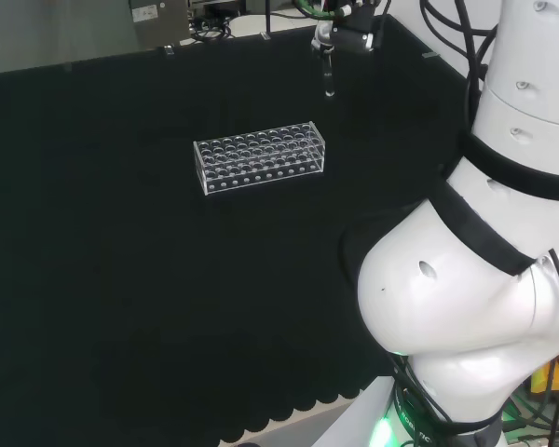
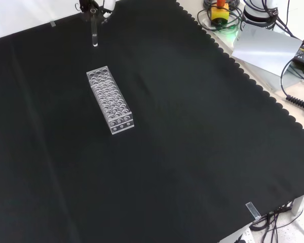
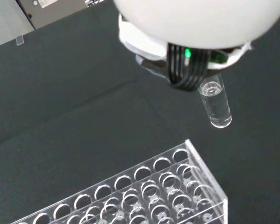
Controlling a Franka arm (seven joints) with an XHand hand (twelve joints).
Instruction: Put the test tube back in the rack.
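We find the hand (image 1: 340, 37) at the far edge of the black cloth (image 1: 121, 279) in the head view, pinching the top of a clear glass test tube (image 1: 329, 79) that hangs upright below it, rounded bottom down and well above the cloth. The tube's long axis runs close to vertical; in the wrist view the test tube (image 3: 215, 105) shows its closed, domed end and looks partly filled with clear liquid, though clear glass makes that hard to confirm. The rack (image 1: 261, 156) is a clear plastic block with rows of round holes in its top plate, and we see no tubes standing in it. It lies on the cloth nearer the arm's base than the tube: in the head view it sits below and to the left of the hand, and in the front view the rack (image 2: 110, 99) sits below the hanging tube (image 2: 93, 36), with its long side running away toward the lower right. The tube and rack are apart, with open cloth between them, and the rack's nearest end is the one closest to the hand in the front view. We judge that the coming move turns on carrying the tube over that end, keeping it upright, and lining its rounded tip with one hole before lowering.
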